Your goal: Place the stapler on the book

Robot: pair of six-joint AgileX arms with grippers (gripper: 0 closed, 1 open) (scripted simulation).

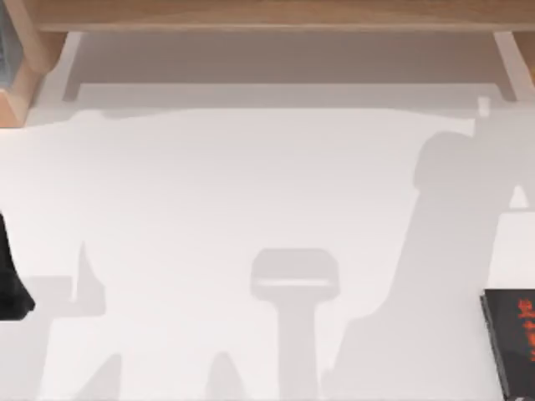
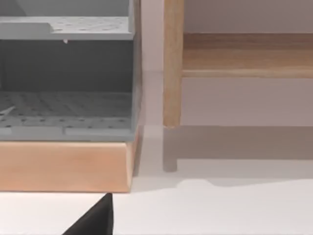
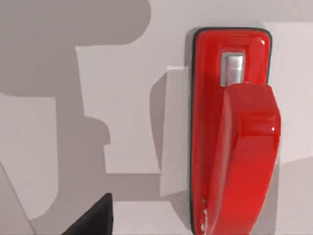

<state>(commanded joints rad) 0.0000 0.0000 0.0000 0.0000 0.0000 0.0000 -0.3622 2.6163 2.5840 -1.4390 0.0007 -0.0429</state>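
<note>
White tabletop (image 1: 251, 167) seen from above — wooden shelf frame (image 1: 267, 12) along the far edge; book (image 1: 512, 338), black cover with red-orange characters, lies at the table's right edge, near side. Left arm (image 1: 10, 276) parked at the left edge.

Left wrist view: grey rack (image 2: 66, 73) on a wooden base (image 2: 66, 166).

Right wrist view: red stapler (image 3: 234, 132) lies flat on the table directly beneath this camera, long axis running along the view — so the right arm is nearer. Finger opening: cannot tell for either claw.

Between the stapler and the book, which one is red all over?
The stapler, a glossy red body with a metal plate. The book is black, with only red-orange characters.
</note>
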